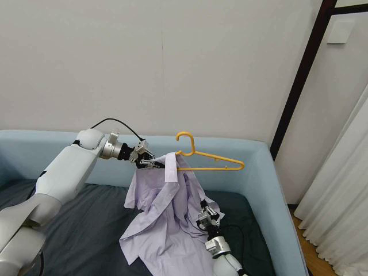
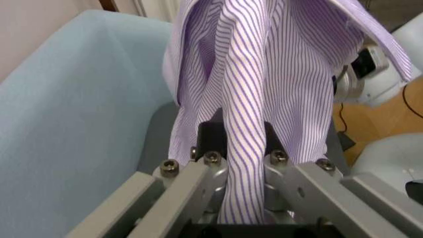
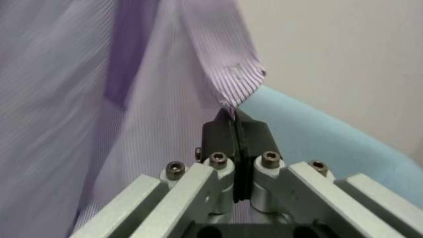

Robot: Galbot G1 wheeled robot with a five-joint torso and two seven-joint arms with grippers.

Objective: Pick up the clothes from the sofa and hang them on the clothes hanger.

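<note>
Starting with the garment, how does it look on your screens? (desk)

I have a lilac-and-white pinstriped cotton shirt (image 1: 164, 221), unbuttoned and rumpled, hanging in long loose folds. Its top is draped over the end of an orange plastic clothes hanger (image 1: 214, 159) that lies nearer my left arm, up in front of the light blue padded sofa back (image 1: 52, 144). The lower folds spill down toward the dark grey seat cushion (image 1: 86, 213), and I cannot tell whether they rest on it. What carries the hanger I cannot tell either (me)

Counts? (desk)

One shirt, one hanger, two grippers, both of them on the cloth (me)

And the arms? (desk)

My left arm comes in from the lower left, elbow bent, forearm stretched about level toward the hanger, with a black cable (image 1: 118, 122) looping over the wrist. The left gripper (image 1: 150, 163) sits just beside the hanger's hook end, and my left wrist camera shows its jaws clamped narrow on a bunched fold of the stripes. My right arm rises from the bottom edge of the head view, wrist pointing up, with the right gripper (image 1: 203, 208) tucked into the shirt's lower folds beneath the hanger bar. On the right wrist camera the black pads (image 3: 219, 134) are pressed together with a pointed corner of striped cloth nipped between them (me)
</note>
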